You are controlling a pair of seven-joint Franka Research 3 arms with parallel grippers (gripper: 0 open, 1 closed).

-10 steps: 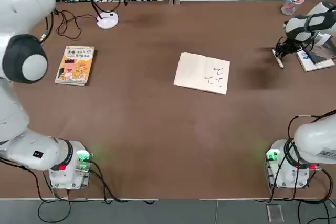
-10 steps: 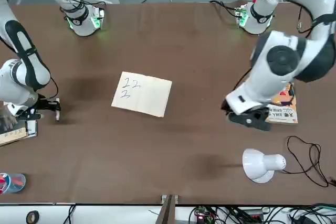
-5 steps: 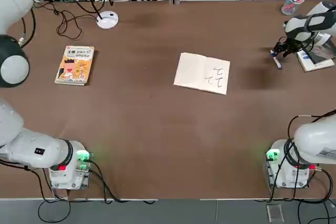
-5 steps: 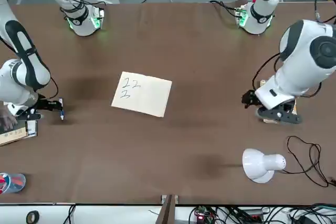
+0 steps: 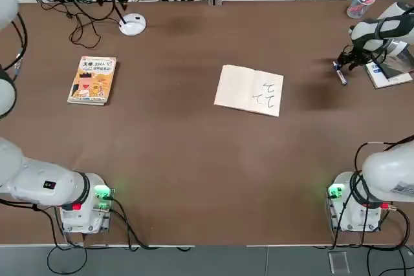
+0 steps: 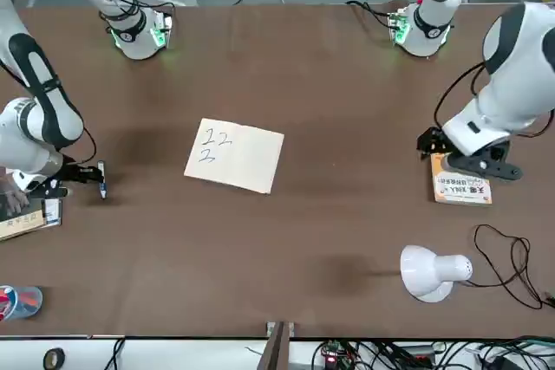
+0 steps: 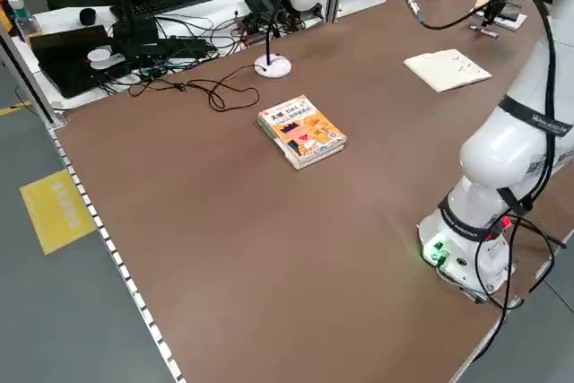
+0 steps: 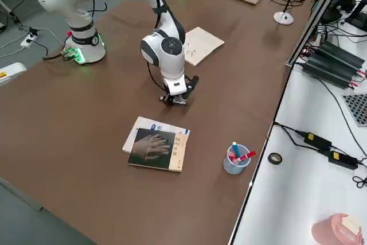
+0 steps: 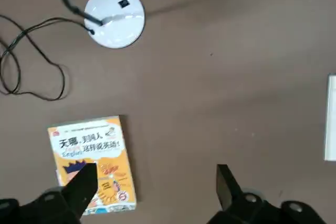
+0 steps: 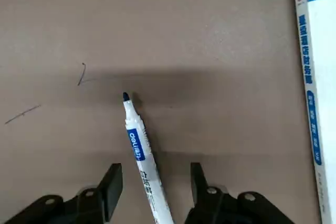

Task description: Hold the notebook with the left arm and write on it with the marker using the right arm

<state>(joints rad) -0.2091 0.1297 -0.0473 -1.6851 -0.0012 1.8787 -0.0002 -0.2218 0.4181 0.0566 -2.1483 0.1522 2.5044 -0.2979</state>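
Top view: the left arm is mostly cut off at the picture's left edge, its gripper in view at the top left.
Left gripper: wide apart and empty above the orange illustrated book.
Notebook: cream pad lying open mid-table with dark strokes on one page, nothing touching it.
Marker: white barrel, dark uncapped tip, flat on the table at the far right beside a white book.
Right gripper: fingers parted to either side of the marker, gripping nothing.

Probably a robotics lab: cabled workbench, two table-mounted arms, marked floor.
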